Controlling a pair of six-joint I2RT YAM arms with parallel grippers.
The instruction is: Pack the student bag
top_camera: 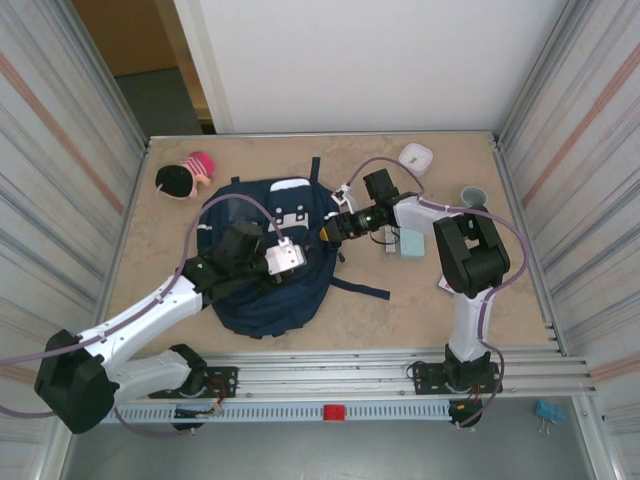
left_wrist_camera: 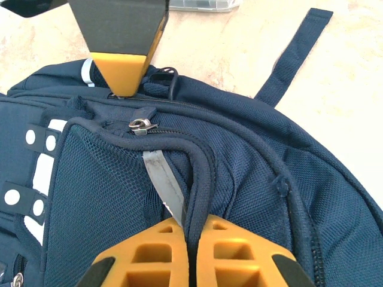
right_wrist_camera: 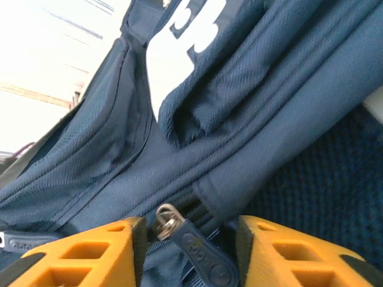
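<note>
Orange fingertips (left_wrist_camera: 155,251) of the left pincer (left_wrist_camera: 190,230) are sitting right up against the lens. They're clenching a ridge of piping on the student bag (left_wrist_camera: 251,155), squeezed tight with the fabric sticking up between them. The bag is lying flat on the table (top_camera: 400,310), spreading out under and around that pincer, with the white-patched front pocket facing up.

Across the bag, the right pincer (right_wrist_camera: 188,226) is pressing in along the zipper line. Its fingers are standing apart, released, and a navy zipper pull (right_wrist_camera: 200,254) is lying in the gap between them, not getting squeezed as far as I'm seeing.

Ahead of the left pincer, one dark strap (left_wrist_camera: 293,54) is trailing off the bag's edge onto the table.

Further out, a pale teal box (top_camera: 411,243) is lying just behind the right pincer, beside its arm. A white case (top_camera: 416,156) and a grey cup (top_camera: 473,194) are sitting beyond that, near the far corner. Well past the left pincer on the other side, a pink-and-black plush (top_camera: 185,177) is lying by the wall.
</note>
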